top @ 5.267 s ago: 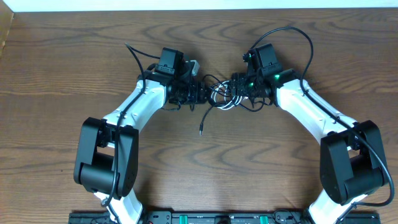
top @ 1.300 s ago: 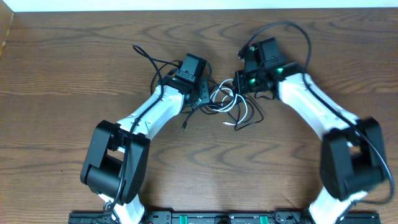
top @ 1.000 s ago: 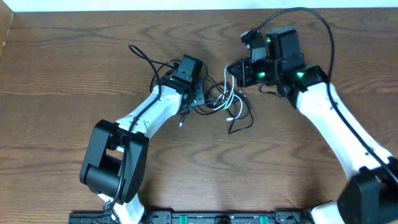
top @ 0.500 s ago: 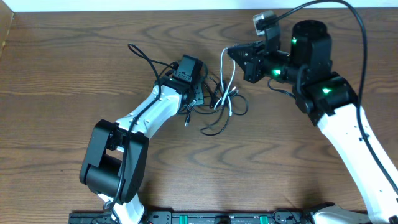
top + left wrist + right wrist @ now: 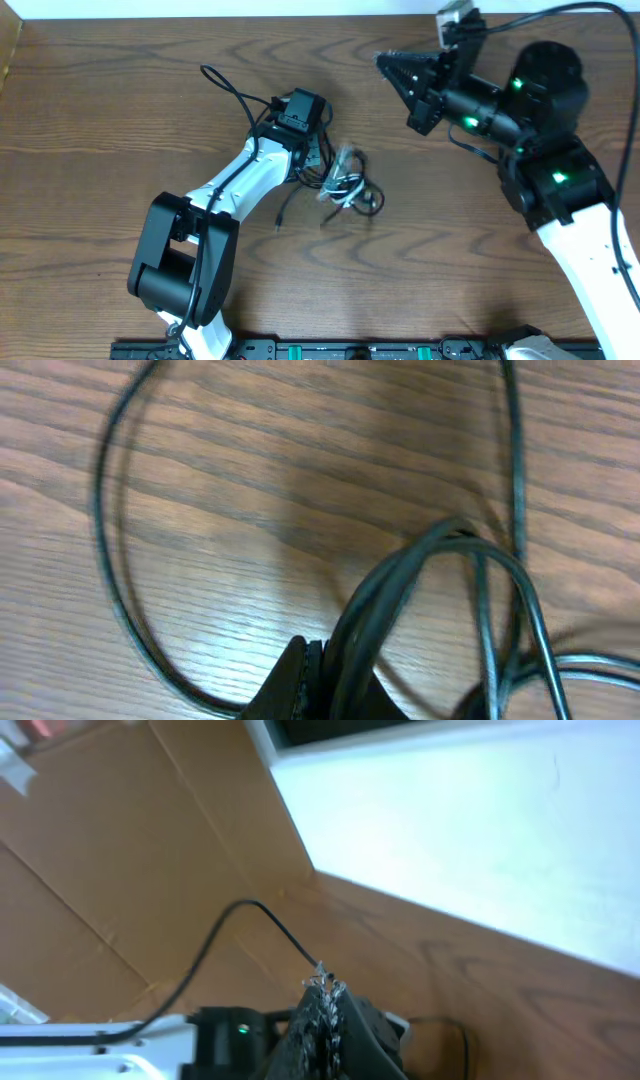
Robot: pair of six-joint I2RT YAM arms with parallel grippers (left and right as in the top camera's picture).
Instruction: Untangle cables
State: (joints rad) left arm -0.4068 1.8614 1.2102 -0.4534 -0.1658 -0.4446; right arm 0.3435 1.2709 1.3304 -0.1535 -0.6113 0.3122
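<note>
The cables (image 5: 345, 183) lie in a small knot of white and black strands on the wooden table (image 5: 120, 200), just right of my left gripper (image 5: 318, 160). The left arm's own black cable loops up and runs along over the arm. In the left wrist view my left gripper (image 5: 320, 660) is shut on black cable strands (image 5: 420, 560) that arch up from its tip. Another black loop (image 5: 105, 560) curves off to the left. My right gripper (image 5: 385, 62) hangs high above the table's far side, shut, with nothing between its fingers. The right wrist view shows the same shut tips (image 5: 325, 988).
The right wrist view looks out at a brown cardboard wall (image 5: 120, 870) and a white wall (image 5: 480, 840) beyond the table edge. A thick black arm cable (image 5: 560, 12) arcs over the right arm. The table's far edge runs along the top (image 5: 250, 16).
My right gripper rose high above the table. The white cable it was lifting has come free, and the knot has dropped back to the table beside the left gripper.
</note>
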